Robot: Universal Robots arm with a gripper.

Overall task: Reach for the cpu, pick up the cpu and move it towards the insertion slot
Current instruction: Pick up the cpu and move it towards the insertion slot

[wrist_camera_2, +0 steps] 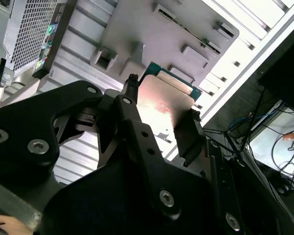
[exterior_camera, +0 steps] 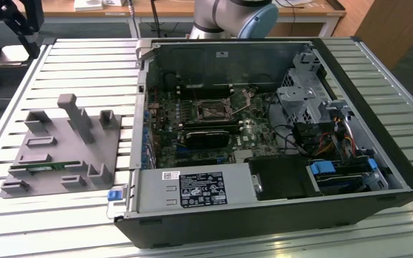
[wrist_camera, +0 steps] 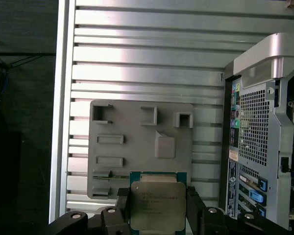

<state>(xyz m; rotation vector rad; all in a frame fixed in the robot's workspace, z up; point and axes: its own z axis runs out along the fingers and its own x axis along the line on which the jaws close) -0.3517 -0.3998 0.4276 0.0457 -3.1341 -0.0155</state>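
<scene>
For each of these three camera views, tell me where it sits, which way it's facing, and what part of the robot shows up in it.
Exterior view: off the arm, high, looking down into the open computer case with the insertion slot; the arm's base shows behind the case.
First wrist view: on the wrist, facing down over the grey fixture plate; the gripper holds the cpu.
Second wrist view: low on the wrist, looking along the jaws clamping the cpu.
Both wrist views share the gripper, cpu and plate.

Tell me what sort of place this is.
Probably a robotics lab bench: an open computer case lies on a slotted aluminium table, with a grey parts fixture alongside and desks behind.
</scene>
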